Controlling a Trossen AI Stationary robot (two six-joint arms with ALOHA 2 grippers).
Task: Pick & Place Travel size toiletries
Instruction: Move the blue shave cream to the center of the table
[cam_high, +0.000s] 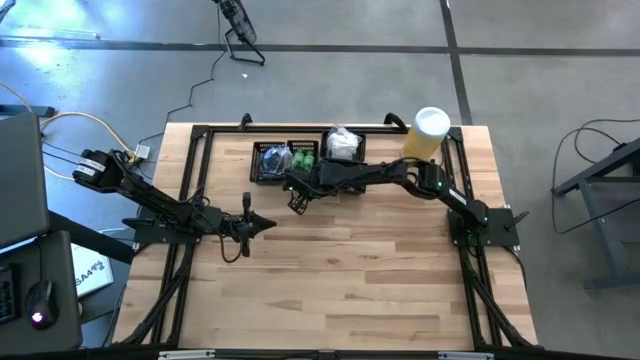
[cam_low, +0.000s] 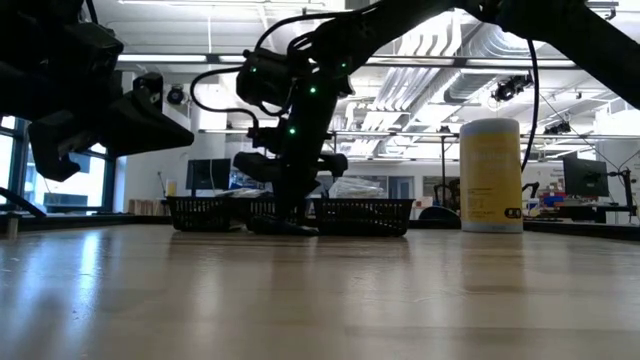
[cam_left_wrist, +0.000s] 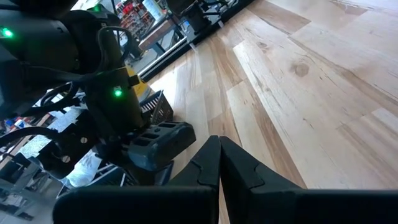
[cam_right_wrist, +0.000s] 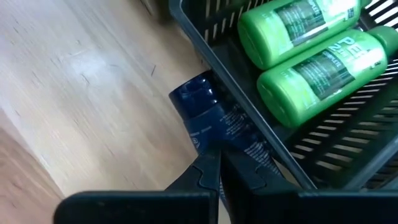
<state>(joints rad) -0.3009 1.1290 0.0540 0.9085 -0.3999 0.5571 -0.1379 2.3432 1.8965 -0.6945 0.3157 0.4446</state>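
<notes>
Against the outer front wall of a black mesh tray (cam_right_wrist: 348, 144), at the back of the bench (cam_right_wrist: 81, 81): navy tube (cam_right_wrist: 208, 115), long axis running alongside that wall, round cap end pointing away from the right hand (cam_right_wrist: 219, 163), flat tail end toward it. Fingers of that hand closed right down, pinching the tail of the navy tube; low to the boards, though contact between tube and bench not clear. Small pale print along the navy tube, too fine to read. Inside the tray, just across the wall: two green tubes (cam_right_wrist: 292, 25) lying side by side, parallel to each other, long axes set crosswise to the wall, rounded ends toward it. White and dark lettering on the green labels, only "PE" legible on the nearer one. Seen from above, tray one of four, white sachets (cam_high: 343, 143) heaped in the one nearest the yellow cylinder (cam_high: 426, 135) with its white lid. Well apart from all this, over bare boards on the left side: left hand (cam_high: 262, 224), fingers pressed together, gripping nothing.
</notes>
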